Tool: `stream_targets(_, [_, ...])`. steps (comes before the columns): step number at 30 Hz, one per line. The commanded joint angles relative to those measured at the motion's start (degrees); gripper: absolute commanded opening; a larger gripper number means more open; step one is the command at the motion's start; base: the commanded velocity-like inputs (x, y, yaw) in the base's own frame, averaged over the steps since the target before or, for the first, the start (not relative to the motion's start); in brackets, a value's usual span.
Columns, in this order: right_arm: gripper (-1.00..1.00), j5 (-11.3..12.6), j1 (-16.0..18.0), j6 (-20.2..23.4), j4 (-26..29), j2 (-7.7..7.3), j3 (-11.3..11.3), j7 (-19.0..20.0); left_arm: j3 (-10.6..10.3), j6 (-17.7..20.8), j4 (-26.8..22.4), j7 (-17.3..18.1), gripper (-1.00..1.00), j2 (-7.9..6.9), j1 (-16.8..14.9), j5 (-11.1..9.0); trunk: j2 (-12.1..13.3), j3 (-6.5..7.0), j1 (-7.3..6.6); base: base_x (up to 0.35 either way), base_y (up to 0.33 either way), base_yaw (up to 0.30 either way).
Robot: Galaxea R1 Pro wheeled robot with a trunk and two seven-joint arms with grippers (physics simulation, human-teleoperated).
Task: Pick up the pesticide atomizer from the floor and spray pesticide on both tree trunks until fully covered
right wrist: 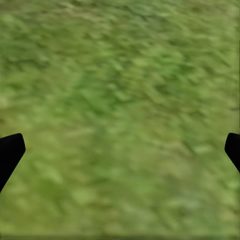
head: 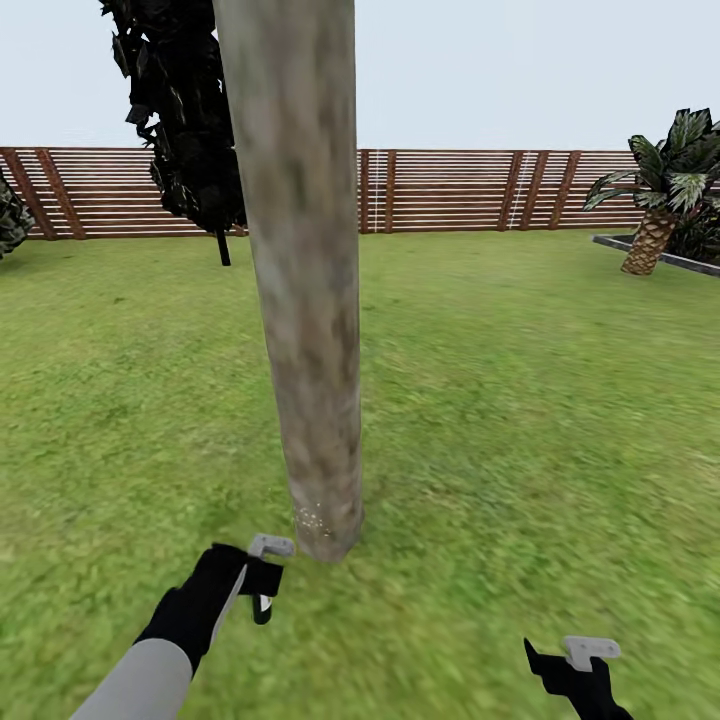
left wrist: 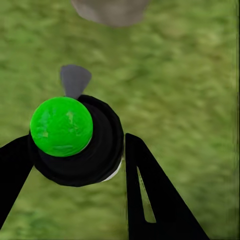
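A: Where's the atomizer (left wrist: 75, 140)?
B: In the left gripper (left wrist: 75, 165). Left wrist view: black body w/ bright green round cap, grey nozzle tip sticking out toward the tree trunk (head: 305, 280). The 2 black fingers (left wrist: 150, 195) sit against its sides, clamped on it.
A: And in the head view?
B: Left gripper (head: 262, 580) is low, just beside the trunk base, w/ a grey piece on top. White specks of pesticide (head: 315, 518) dot the bark near the bottom; rest of the trunk looks bare mottled grey-beige.
A: Right side?
B: Right gripper (head: 580, 665) is at the bottom edge, well apart from the trunk. Right wrist view: fingers (right wrist: 10, 152) spread wide, nothing between them, just grass (right wrist: 120, 110).
A: Background?
B: Brown slat fence (head: 450, 190), a dark leafy crown (head: 185, 120) left of the trunk, a short palm (head: 665, 190) far right.
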State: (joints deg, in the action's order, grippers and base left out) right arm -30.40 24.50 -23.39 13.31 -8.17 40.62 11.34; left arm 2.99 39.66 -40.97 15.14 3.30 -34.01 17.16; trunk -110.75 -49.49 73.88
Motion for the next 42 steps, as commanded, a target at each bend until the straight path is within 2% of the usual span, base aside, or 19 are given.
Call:
stream_targets(1, [1.00, 0.0, 0.0, 0.0, 0.0, 0.00, 0.0, 0.0, -0.1, -0.1, 0.0, 0.2, -1.00, 0.16, 0.1, 0.2, 0.0, 0.00, 0.00, 0.000, 0.000, 0.000])
stream_targets(2, [1.00, 0.0, 0.0, 0.0, 0.0, 0.00, 0.0, 0.0, -1.2, -0.2, 0.1, 0.5, -1.00, 0.50, 0.2, 0.2, 0.0, 0.00, 0.00, 0.000, 0.000, 0.000])
stream_targets(3, [1.00, 0.0, 0.0, 0.0, 0.0, 0.00, 0.0, 0.1, -3.5, 0.0, 0.0, 0.6, -1.00, 0.66, 0.3, 0.1, 0.0, 0.00, 0.00, 0.000, 0.000, -0.029])
stream_targets(5, [1.00, 0.0, 0.0, 0.0, 0.0, 0.00, 0.0, 0.1, -4.9, 0.0, 0.0, 0.7, -1.00, 0.78, 0.3, 0.0, 0.0, 0.00, 0.00, 0.000, 0.000, -0.153])
stream_targets(12, [1.00, 0.0, 0.0, 0.0, 0.0, 0.00, 0.0, 0.1, -4.5, 0.2, -0.1, 0.7, -1.00, -0.20, 0.2, -0.1, 0.0, -0.04, 0.00, 0.000, 0.000, -0.275])
stream_targets(13, [1.00, 0.0, 0.0, 0.0, 0.0, 0.00, 0.0, 0.1, -2.9, 0.2, -0.1, 0.7, -1.00, -1.03, 0.2, -0.1, 0.0, -0.04, 0.00, 0.000, 0.000, -0.119])
stream_targets(15, [1.00, 0.0, 0.0, 0.0, 0.0, 0.00, 0.0, 0.1, -1.2, 0.2, -0.2, 0.9, -1.00, -2.47, 0.0, -0.1, 0.0, -0.05, 0.00, 0.000, 0.000, -0.046])
stream_targets(17, [1.00, 0.0, 0.0, 0.0, 0.0, 0.00, 0.0, 0.0, -0.8, 0.3, -0.6, 2.4, -1.00, -3.63, -0.3, -0.1, 0.0, -0.05, 0.00, 0.000, 0.000, -0.015])
stream_targets(19, [1.00, 0.0, 0.0, 0.0, 0.0, 0.00, 0.0, 0.0, -0.6, 0.5, -2.0, 5.3, -1.00, -5.60, -0.6, 0.2, 0.0, -0.05, 0.00, 0.000, 0.000, -0.003])
stream_targets(21, [1.00, 0.0, 0.0, 0.0, 0.0, 0.00, 0.0, 0.0, -0.5, 0.5, -2.3, 6.1, -1.00, -7.10, -0.8, 0.2, 0.0, -0.05, 0.00, 0.000, 0.000, -0.001])
stream_targets(23, [1.00, 0.0, 0.0, 0.0, 0.0, 0.00, 0.0, 0.0, -0.5, 0.7, -2.5, 6.7, -1.00, -10.09, -1.9, 0.0, 0.0, -0.05, 0.00, 0.000, 0.000, 0.000])
stream_targets(24, [1.00, 0.0, 0.0, 0.0, 0.0, 0.00, 0.0, 0.0, -0.5, 0.9, -2.6, 6.8, -1.00, -11.12, -2.8, 0.0, 0.0, -0.05, 0.00, 0.000, 0.000, 0.000])
stream_targets(26, [1.00, 0.0, 0.0, 0.0, 0.0, 0.00, 0.0, 0.0, -0.6, 1.8, -2.6, 7.2, -1.00, -11.96, -3.8, 0.0, 0.0, -0.05, 0.00, 0.000, 0.000, 0.000])
stream_targets(27, [1.00, 0.0, 0.0, 0.0, 0.0, 0.00, 0.0, 0.0, -0.6, 2.9, -2.8, 9.1, -1.00, -12.53, -5.1, 0.2, 0.0, -0.05, 0.00, 0.000, 0.000, 0.000])
stream_targets(29, [1.00, 0.0, 0.0, 0.0, 0.0, 0.00, 0.0, 0.0, -0.8, 3.4, -3.0, 11.7, -1.00, -12.77, -7.4, 0.6, 0.0, -0.05, 0.00, 0.000, 0.000, 0.000])
stream_targets(32, [1.00, 0.0, 0.0, 0.0, 0.0, 0.00, 0.0, 0.0, -0.9, 4.3, -3.0, 12.4, -1.00, -12.79, -10.0, 0.6, 0.0, -0.05, 0.00, 0.000, 0.000, 0.000])
stream_targets(35, [1.00, 0.0, -0.1, 0.0, 0.0, 0.00, 0.0, 0.0, -1.1, 9.3, -3.2, 12.7, -1.00, -12.87, -14.0, 0.6, 0.0, -0.05, 0.00, 0.000, 0.000, 0.000])
stream_targets(38, [1.00, 0.0, 0.0, 0.0, 0.0, 0.00, 0.0, 0.0, -1.1, 11.2, -3.4, 12.8, -1.00, -12.88, -16.7, 0.5, 0.0, -0.05, 0.00, 0.000, 0.000, 0.000])
stream_targets(42, [1.00, 0.0, 0.0, 0.0, 0.0, -0.03, 0.1, -0.1, -1.1, 11.4, -3.4, 12.8, -1.00, -12.88, -17.9, 0.5, 0.0, -0.05, 0.00, 0.000, 0.000, 0.000])
